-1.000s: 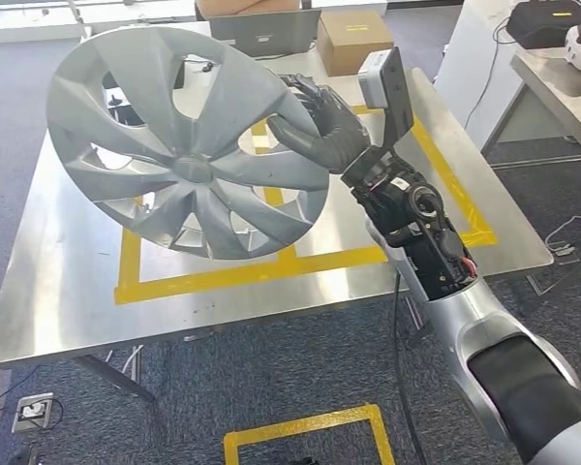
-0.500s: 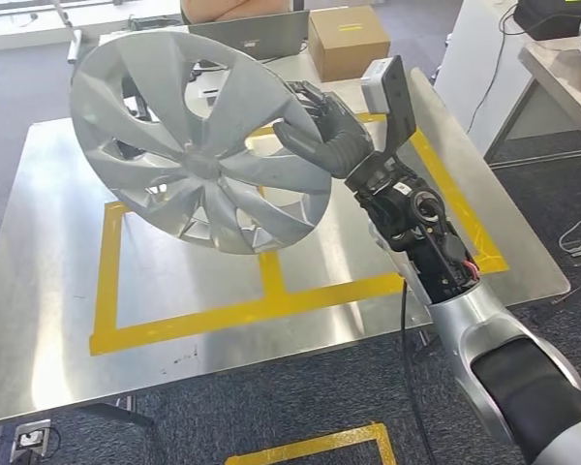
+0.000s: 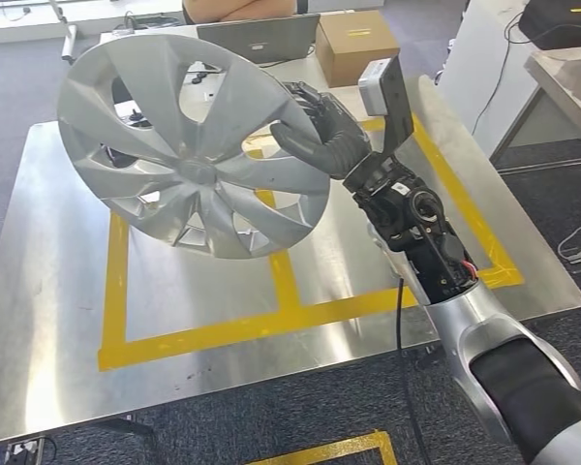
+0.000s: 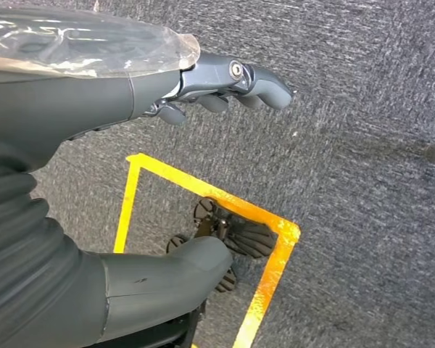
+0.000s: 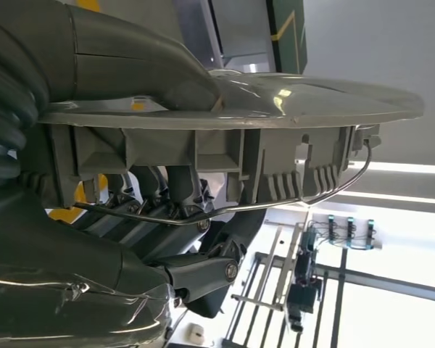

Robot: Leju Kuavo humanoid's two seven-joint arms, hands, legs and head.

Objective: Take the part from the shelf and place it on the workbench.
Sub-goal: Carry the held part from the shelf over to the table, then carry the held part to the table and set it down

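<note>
Gripping hubcap (image 3: 189,150) rim, right hand (image 3: 324,131) (retaining wire (image 5: 270,205) underneath)

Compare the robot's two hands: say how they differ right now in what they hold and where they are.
The right hand grips the rim of the silver hubcap above the metal workbench; the left hand holds nothing. The right hand's thumb lies across the hubcap's face with the fingers behind it; the left hand's fingers are apart, above grey carpet and a yellow tape square. Both hands are dark grey.
</note>
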